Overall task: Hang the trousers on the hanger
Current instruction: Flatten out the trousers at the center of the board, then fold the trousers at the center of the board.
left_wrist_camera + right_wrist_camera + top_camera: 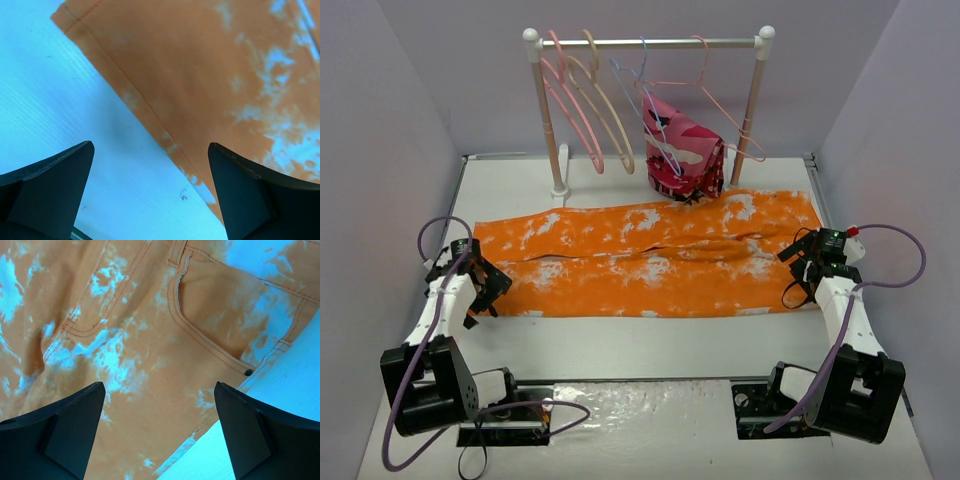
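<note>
Long orange, white-blotched cloth trousers (650, 262) lie flat across the white table (650, 345), and a bare strip runs along their near edge. Behind them, a metal clothes rail (645, 43) carrying a bright pink plastic hanger (570, 122) and a pink-red camouflage garment (682, 150) blocks the back.

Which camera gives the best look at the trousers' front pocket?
Right wrist view: the pocket sits upper right, stitching and rivet sharp. Top external shows the whole trousers spread flat, pocket too small to make out. Left wrist shows only a hemmed leg end.

Orange blotchy trousers (650, 265) spread flat; pink hanger (594, 164) hung behind.
</note>
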